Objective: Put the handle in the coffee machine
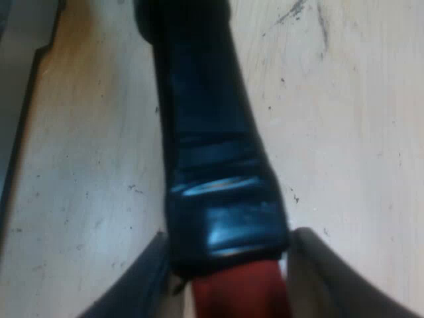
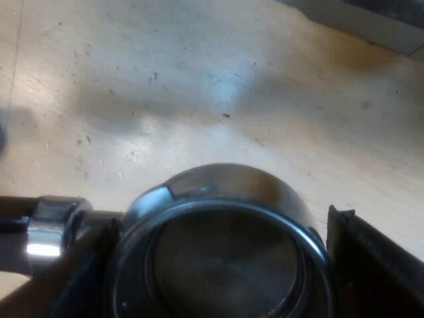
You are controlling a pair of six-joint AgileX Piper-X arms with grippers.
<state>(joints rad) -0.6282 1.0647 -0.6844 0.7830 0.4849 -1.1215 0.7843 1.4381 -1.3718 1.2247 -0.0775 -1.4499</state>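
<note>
The left gripper [image 1: 230,252] pinches the dark, red-ended handle [image 1: 205,132] of the round metal holder [image 2: 225,182] over the pale wooden worktop [image 1: 86,165]. Its basket [image 2: 225,262] sits at the right gripper [image 2: 212,228], whose hold cannot be told. Likely the carrying step: next, lift to the machine's front and twist.

Scuffed, stained wooden tabletop [image 1: 86,172] suggests a workshop bench.
</note>
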